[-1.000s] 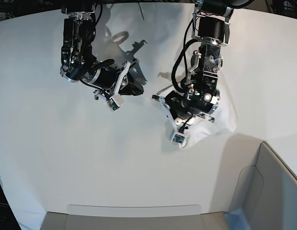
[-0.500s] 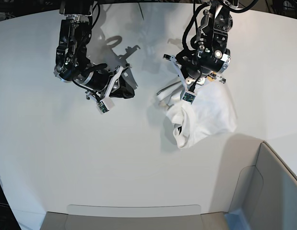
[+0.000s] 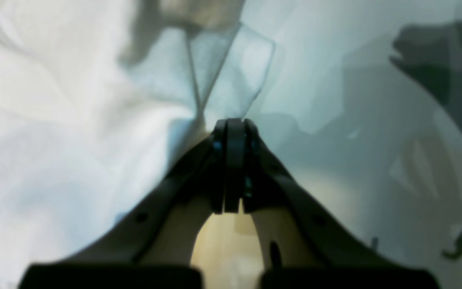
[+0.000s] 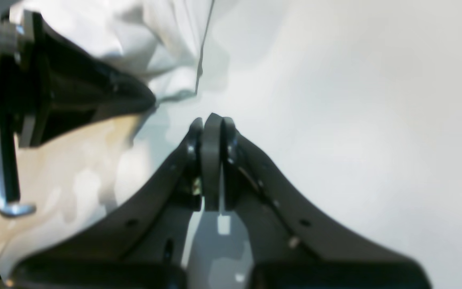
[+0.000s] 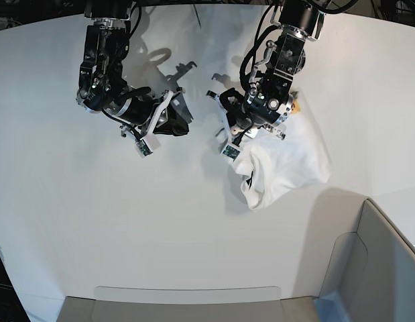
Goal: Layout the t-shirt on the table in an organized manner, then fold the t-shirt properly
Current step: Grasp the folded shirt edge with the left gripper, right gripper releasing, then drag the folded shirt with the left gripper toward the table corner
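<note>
The white t-shirt [image 5: 287,168] lies crumpled on the white table [image 5: 194,235], right of centre. My left gripper [image 5: 239,134] hangs over the shirt's far-left edge. In the left wrist view this gripper [image 3: 234,122] is shut, a thin fold of the t-shirt [image 3: 54,120] rises from its tips, and the bulk of the cloth lies to the left. My right gripper [image 5: 182,121] hovers to the left of the shirt, apart from it. The right wrist view shows that gripper [image 4: 211,119] shut on nothing above bare table, with the t-shirt [image 4: 163,44] at the upper left.
Grey bin-like panels stand at the near right [image 5: 381,268] and along the near edge [image 5: 187,305]. Both arms reach in from the curved far edge. In the right wrist view the other arm's black gripper body [image 4: 66,92] shows at the left.
The left arm moved over the shirt toward the far edge, drawing an edge of cloth with it, then shifted left. The right arm barely moved.
</note>
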Available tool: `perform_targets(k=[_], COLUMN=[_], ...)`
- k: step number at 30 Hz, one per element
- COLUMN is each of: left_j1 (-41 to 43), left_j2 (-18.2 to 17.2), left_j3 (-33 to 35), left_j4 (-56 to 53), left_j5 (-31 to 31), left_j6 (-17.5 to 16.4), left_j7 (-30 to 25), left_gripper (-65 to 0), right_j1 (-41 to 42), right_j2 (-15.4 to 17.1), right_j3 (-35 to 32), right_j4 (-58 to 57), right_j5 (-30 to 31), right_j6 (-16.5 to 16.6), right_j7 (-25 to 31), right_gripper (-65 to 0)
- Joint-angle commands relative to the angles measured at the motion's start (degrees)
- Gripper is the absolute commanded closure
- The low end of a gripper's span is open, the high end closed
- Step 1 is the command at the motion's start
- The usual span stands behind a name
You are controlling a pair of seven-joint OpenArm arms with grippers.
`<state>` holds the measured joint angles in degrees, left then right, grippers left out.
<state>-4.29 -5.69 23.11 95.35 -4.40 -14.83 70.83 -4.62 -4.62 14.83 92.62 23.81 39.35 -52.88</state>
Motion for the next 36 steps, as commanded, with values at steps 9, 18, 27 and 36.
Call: perform_targets(k=[9, 18, 27, 36], left_j1=[-11.5, -14.6, -19.0, -20.6], left_j2=[0.6, 0.5, 0.1, -1.3], left_j3=[0.1, -11.6, -18.1, -18.1], left_j4=[-16.5, -26.9, -34.2, -36.1], left_j5=[-0.3, -0.1, 0.1, 0.0], left_j6=[-0.1, -0.1, -0.1, 0.2], left_j7=[-8.9, -16.3, -21.5, -21.6], left_gripper=[0.0, 0.0, 0.0, 0.0], right_j1=[-1.5, -2.0, -2.8, -3.8], right_j2=[-0.3, -0.2, -0.3, -0.4], right_j3=[4.9, 6.6, 6.3, 6.1], right_j4=[1.7, 3.5, 4.2, 6.6], right_j5=[1.5, 1.5, 1.5, 1.4], right_j6=[0.6, 0.6, 0.6, 0.6], right_j7=[-1.4, -3.2, -3.2, -3.2], right_gripper=[0.0, 0.0, 0.0, 0.0])
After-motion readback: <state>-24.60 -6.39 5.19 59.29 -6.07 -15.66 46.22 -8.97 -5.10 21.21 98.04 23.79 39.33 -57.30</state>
